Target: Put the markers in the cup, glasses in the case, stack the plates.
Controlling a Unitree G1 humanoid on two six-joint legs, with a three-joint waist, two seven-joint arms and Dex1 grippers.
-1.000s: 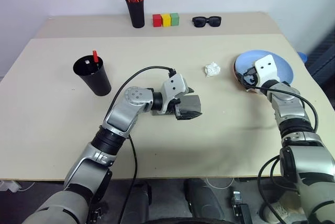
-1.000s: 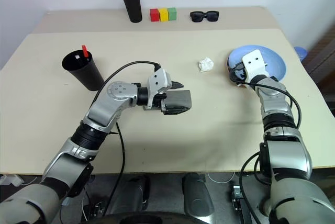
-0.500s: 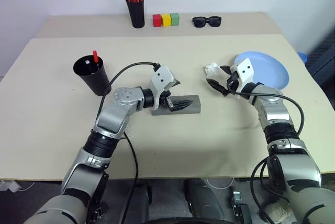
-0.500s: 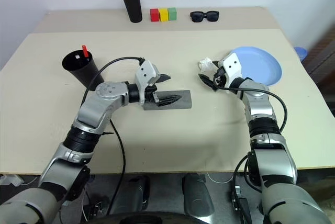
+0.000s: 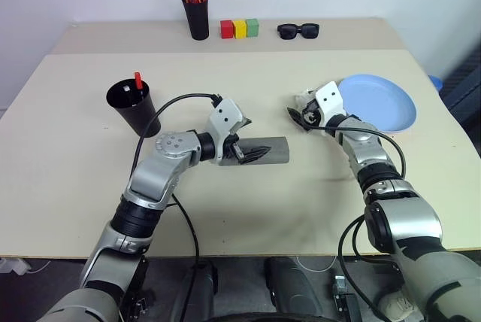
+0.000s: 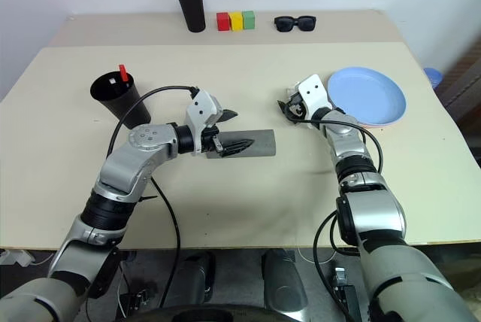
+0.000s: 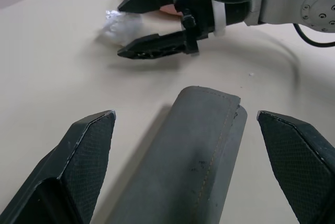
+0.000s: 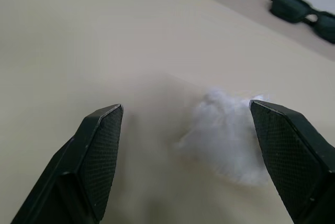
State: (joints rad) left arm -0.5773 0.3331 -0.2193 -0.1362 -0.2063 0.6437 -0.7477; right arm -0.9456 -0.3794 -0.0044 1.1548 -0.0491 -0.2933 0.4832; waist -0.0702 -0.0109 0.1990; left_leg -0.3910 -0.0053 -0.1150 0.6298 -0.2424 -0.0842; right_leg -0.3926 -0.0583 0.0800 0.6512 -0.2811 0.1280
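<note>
- My left gripper (image 5: 242, 144) hangs low over the middle of the table (image 5: 90, 164), its two black fingers spread wide and holding nothing.
- The grey case (image 5: 264, 151) lies shut and flat on the table, running left to right; its left end sits between my left fingers, and from the left wrist view the case (image 7: 196, 161) runs straight out between them with a gap on both sides (so no touch that I can see).
- My right gripper (image 6: 289, 109) sits to the right of the case and a little farther off, pointing left, fingers parted and empty.
- A small wad of white crumpled paper (image 8: 230, 135) lies on the table just ahead of my right fingers, nearer one of them; in the left eye view the wad (image 5: 303, 98) pokes out just beyond the gripper. I can't tell whether a finger touches it.
- The light blue plate (image 6: 368, 95) rests on the right side of the table, just right of my right wrist. A thin salmon-pink edge (image 6: 370, 123) shows under its near rim, so the pink plate lies beneath it.
- The black cup (image 5: 134, 107) stands upright on the left, well apart from both grippers, with a red-capped marker (image 5: 138, 80) sticking up out of it.
- At the far edge stand a black pen holder (image 5: 197, 15) with orange-red pens, then three small blocks (image 5: 239, 28) (red, yellow, green), then black sunglasses (image 5: 298, 31).
</note>
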